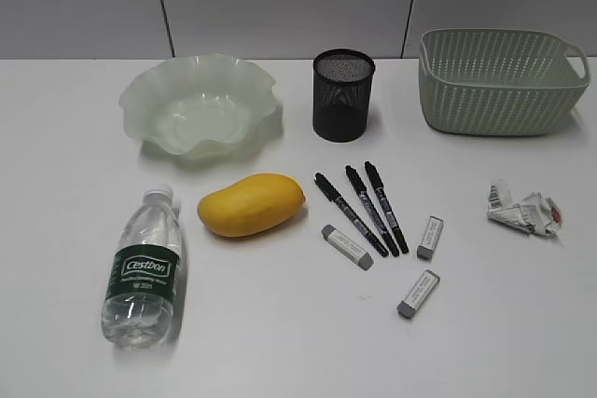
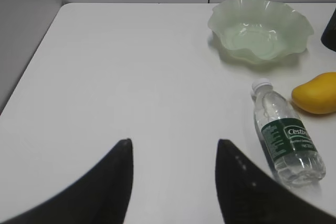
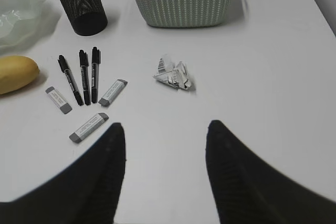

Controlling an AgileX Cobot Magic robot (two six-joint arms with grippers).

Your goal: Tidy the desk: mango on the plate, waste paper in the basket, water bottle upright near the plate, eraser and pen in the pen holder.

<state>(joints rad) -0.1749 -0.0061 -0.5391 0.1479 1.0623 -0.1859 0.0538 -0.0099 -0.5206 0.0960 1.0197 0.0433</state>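
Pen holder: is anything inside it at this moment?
The pen holder shows only mesh wall and dark interior from above; no pen or eraser sticks out. Its bottom is too dark to confirm. Three pens and three erasers lie on the desk.

The broad white tabletop (image 2: 131,66) lies open left of the ruffled pale green translucent dish (image 2: 257,27). Three black marker pens (image 1: 359,210) and three grey-tipped white erasers (image 1: 347,246) crowd the middle; bare surface surrounds the crumpled barcode-printed paper wad (image 3: 173,74)
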